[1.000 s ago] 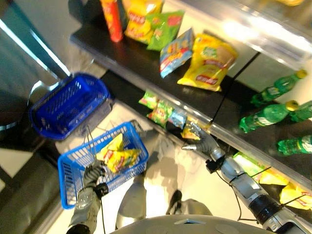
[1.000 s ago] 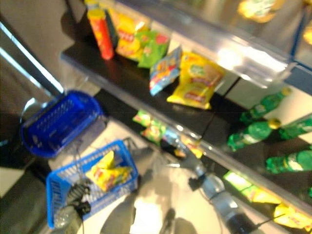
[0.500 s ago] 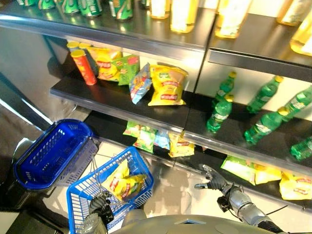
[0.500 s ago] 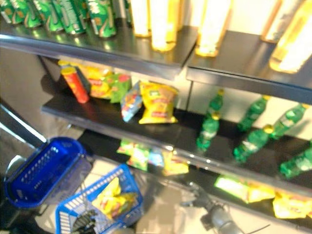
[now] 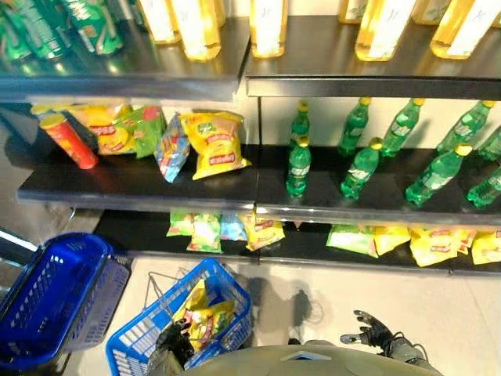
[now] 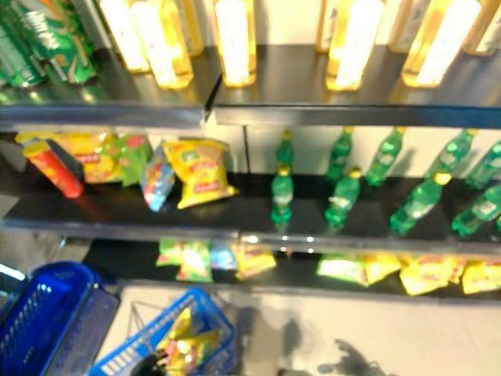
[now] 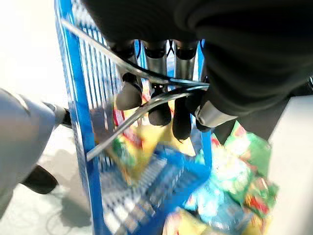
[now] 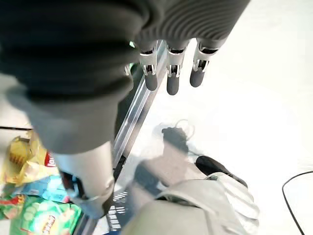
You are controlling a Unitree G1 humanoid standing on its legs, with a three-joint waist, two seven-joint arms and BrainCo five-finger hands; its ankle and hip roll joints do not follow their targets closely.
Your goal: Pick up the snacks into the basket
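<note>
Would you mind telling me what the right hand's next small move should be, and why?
Probably a reach forward with the right hand towards the snack bags on the bottom shelf. Its fingers are open and it holds nothing, hanging over the floor short of that shelf, while the left hand already grips the handle of the basket with yellow bags inside.

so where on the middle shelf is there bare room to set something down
Bare dark shelf lies in front of the red can, and between the yellow chip bag and the nearest green bottle. Further right the green bottles crowd the shelf. The bottom shelf's snack packets leave little room.
</note>
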